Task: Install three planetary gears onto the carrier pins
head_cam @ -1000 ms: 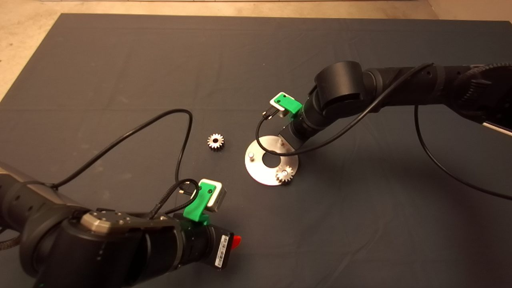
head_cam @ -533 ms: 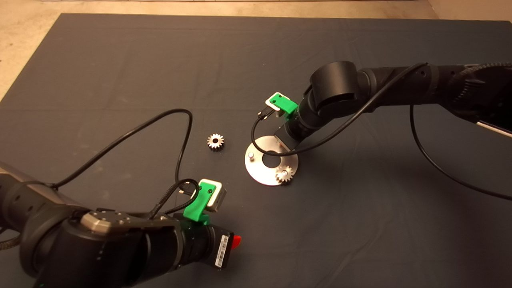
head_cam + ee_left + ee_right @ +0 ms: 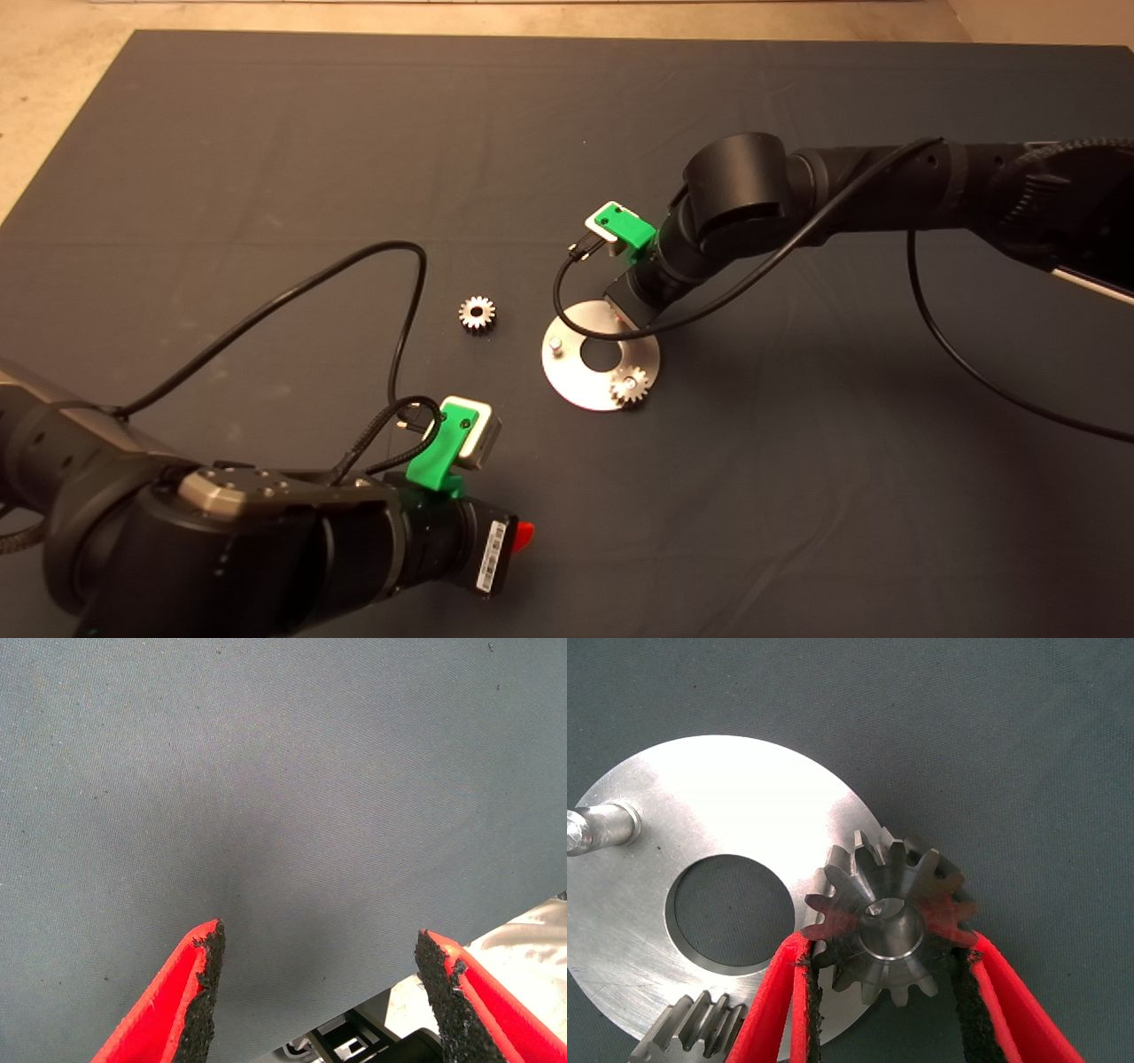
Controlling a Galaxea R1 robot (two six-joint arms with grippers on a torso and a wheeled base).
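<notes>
The round silver plate (image 3: 576, 381) lies mid-mat with its carrier pins. One pin (image 3: 555, 344) stands bare, also seen in the right wrist view (image 3: 602, 826). A planetary gear (image 3: 630, 385) sits on the near pin. A second gear (image 3: 477, 314) lies loose on the mat left of the plate. My right gripper (image 3: 620, 308) hangs over the plate's far edge, shut on a third gear (image 3: 890, 926). That gear sits level over the plate's rim (image 3: 726, 797), with a pin tip showing in its bore. My left gripper (image 3: 319, 943) is parked open at the lower left.
The left arm's black cable (image 3: 354, 266) loops across the mat left of the loose gear. The right arm's cable (image 3: 567, 292) hangs over the plate's far side. Past the mat's far and left edges is the beige floor (image 3: 53, 80).
The right arm's wrist has shifted slightly left and away over the plate's far edge, with the gear still held. The left arm, the loose gear and the plate have not moved.
</notes>
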